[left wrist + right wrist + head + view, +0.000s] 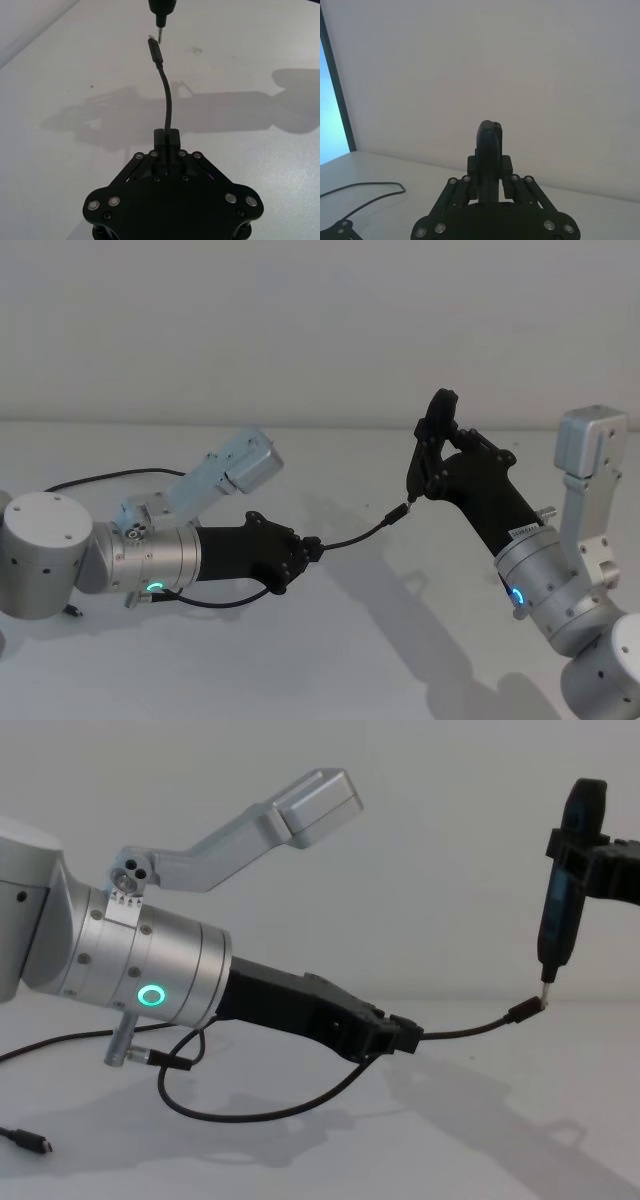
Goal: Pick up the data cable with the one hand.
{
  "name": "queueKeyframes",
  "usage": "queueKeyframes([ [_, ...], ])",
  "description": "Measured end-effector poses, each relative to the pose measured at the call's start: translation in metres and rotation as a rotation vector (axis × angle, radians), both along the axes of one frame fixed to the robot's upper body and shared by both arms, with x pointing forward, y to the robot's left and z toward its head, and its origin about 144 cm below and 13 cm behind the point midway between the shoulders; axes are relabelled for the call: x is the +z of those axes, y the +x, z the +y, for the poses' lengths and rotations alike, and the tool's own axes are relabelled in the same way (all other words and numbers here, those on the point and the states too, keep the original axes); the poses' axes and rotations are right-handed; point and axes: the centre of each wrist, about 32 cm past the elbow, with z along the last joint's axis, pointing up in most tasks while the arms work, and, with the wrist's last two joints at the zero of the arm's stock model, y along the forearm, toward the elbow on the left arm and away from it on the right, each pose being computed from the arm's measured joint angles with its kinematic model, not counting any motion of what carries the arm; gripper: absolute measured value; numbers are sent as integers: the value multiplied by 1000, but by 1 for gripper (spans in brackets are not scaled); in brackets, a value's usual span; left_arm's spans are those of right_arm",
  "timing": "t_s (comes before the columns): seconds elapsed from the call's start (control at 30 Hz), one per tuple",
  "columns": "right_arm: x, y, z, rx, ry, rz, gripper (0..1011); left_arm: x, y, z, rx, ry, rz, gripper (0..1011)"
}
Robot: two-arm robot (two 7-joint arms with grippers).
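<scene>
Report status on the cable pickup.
Left gripper shut on the data cable, lifted off the table. Right gripper shut on an upright pen tool, tip at the cable's plug. Nothing in the way.

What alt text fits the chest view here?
The left gripper, reaching in from the left, is shut on the data cable, holding its plug end up against the metal tip of a black pen-shaped tool clamped upright in the right gripper above a white table.

The data cable (462,1029) is clamped in the closed left gripper (408,1034) above the table (480,1140), its plug (526,1009) raised against the metal tip of the upright pen-shaped tool (565,880).
</scene>
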Motion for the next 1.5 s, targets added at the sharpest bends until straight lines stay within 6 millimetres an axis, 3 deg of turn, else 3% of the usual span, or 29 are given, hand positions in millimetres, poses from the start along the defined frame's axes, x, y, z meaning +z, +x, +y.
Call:
queueKeyframes([
  [1.5,-2,11,-7,-2,-21,-3,274,0,0,0,0,0,0,43],
])
